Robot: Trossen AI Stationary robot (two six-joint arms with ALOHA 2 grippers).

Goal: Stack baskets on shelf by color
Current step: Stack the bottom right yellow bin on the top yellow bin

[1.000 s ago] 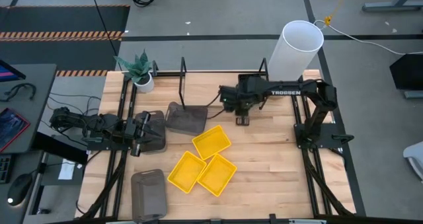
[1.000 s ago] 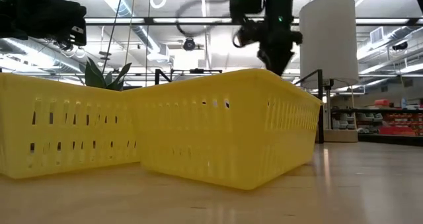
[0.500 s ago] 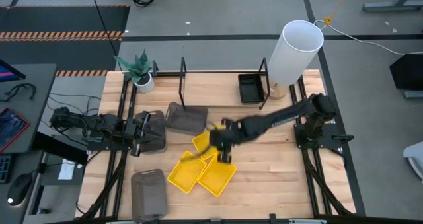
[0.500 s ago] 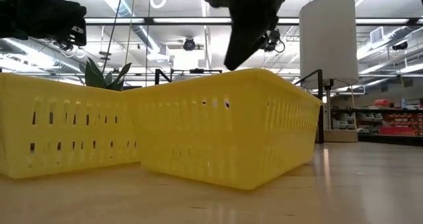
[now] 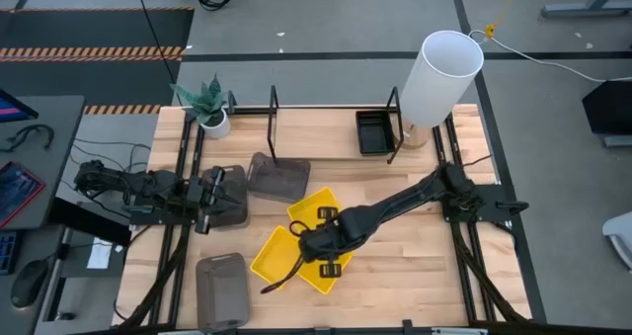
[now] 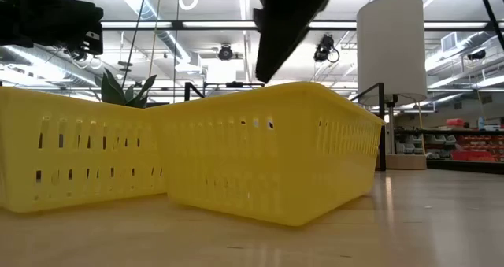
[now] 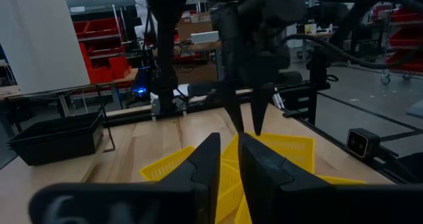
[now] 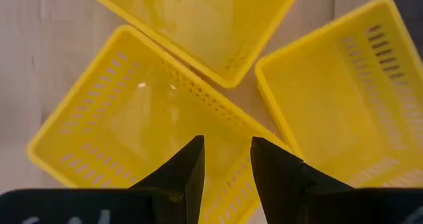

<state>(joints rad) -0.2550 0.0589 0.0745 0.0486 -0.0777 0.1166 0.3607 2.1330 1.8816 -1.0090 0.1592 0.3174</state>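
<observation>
Nearest me on the wooden table, I see three bright yellow perforated plastic baskets clustered together, and my right gripper hangs just above them with its fingers a narrow gap apart, holding nothing. Off to the left, my left gripper rests over a smoky grey plastic basket, and its fingers are slightly apart. Farthest back, one black plastic basket sits in the low black metal-rod shelf, beside the tall white cylinder.

Glossy plastic baskets, wooden table
</observation>
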